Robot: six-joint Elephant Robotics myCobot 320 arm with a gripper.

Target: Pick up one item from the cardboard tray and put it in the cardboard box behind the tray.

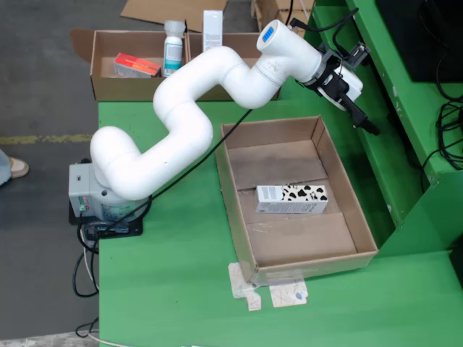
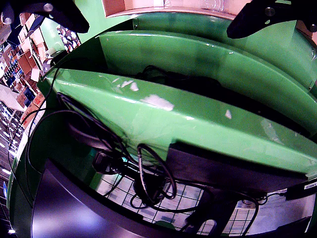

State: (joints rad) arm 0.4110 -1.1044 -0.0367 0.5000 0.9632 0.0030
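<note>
A white carton with black cow spots (image 1: 291, 198) lies on its side in the open cardboard tray (image 1: 228, 189) on the green table. My gripper (image 1: 366, 121) is past the tray's far right corner, over the green side ledge, apart from the carton. In the gripper view its two black fingers (image 2: 49, 12) stand wide apart with nothing between them, so the gripper (image 2: 156, 25) is open and empty. A cardboard box (image 1: 130, 88) stands behind the table at the back left.
The back box holds an orange-red pack (image 1: 136, 65) and a white bottle (image 1: 173, 49); a second box beside it holds a white carton (image 1: 212, 27). Green shelving (image 2: 163, 111) and black cables (image 2: 148, 183) fill the gripper view. Taped paper (image 1: 271, 293) lies at the tray's front.
</note>
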